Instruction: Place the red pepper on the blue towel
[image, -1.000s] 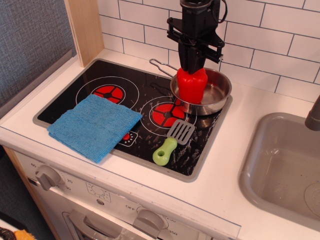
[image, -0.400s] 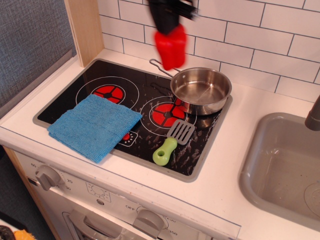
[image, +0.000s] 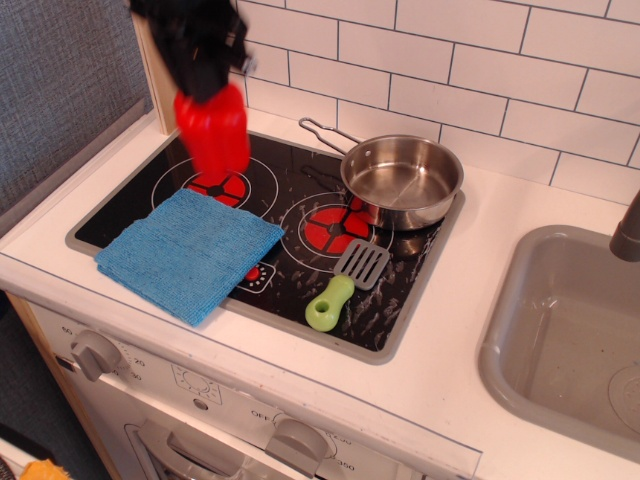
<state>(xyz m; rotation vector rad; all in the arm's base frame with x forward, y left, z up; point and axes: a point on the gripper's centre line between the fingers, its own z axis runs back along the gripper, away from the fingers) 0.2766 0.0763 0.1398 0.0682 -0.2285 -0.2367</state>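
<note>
The red pepper (image: 213, 132) hangs in the air above the back left burner, gripped from above by my black gripper (image: 203, 84), which is shut on its top. Its stem is hidden by the fingers. The blue towel (image: 189, 252) lies flat on the front left of the black stovetop, just below and in front of the pepper. The pepper is clear of the towel and is slightly motion-blurred.
A steel pan (image: 402, 182) stands empty on the back right burner, handle pointing left. A grey spatula with green handle (image: 343, 284) lies in front of it. A grey sink (image: 570, 340) is at right. A wooden post (image: 165, 60) stands behind left.
The pepper was lifted out of the steel pan and carried left across the stove. It now hangs over the back left burner near the towel. The pan is left empty.
</note>
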